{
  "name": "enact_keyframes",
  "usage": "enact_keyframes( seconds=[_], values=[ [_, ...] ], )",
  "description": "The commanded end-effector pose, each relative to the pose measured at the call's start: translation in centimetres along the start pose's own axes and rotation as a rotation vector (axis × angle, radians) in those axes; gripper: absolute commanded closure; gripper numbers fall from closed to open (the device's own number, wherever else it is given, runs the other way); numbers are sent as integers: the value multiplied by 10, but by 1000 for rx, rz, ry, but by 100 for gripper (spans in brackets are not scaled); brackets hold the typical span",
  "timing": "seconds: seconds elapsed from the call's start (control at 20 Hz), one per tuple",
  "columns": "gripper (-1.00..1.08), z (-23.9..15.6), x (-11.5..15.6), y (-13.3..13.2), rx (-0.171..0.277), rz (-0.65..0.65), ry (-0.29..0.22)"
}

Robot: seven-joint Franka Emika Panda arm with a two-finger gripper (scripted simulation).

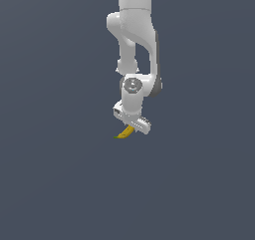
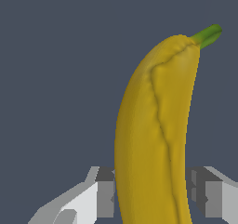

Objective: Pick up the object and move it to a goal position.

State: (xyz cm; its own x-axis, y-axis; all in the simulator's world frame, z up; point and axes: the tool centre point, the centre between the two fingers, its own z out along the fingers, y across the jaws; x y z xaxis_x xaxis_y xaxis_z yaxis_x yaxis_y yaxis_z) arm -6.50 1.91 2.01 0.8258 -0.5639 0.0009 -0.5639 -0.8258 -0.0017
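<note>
Banana (image 2: 153, 135) sits between the white gripper (image 2: 151, 195) fingers (image 2: 100, 195), one on each side of its lower body, jaws closed on it; green stem points away; in the exterior view it hangs beneath the arm (image 1: 134, 45)

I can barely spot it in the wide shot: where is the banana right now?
In the exterior view the banana pokes out just below the white gripper, near the picture's centre. The wrist view shows it between the two fingers, stem pointing away.
</note>
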Motion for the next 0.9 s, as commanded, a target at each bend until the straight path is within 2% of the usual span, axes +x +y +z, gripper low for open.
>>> enact_keyframes(
  seconds=[0.0, 0.4, 0.85],
  values=[
    [108, -2, 1, -1, 0, 0, 0],
    [108, -26, 10, -16, 0, 1, 1],
    [108, -85, 32, -51, -2, 1, 1]
  ],
)
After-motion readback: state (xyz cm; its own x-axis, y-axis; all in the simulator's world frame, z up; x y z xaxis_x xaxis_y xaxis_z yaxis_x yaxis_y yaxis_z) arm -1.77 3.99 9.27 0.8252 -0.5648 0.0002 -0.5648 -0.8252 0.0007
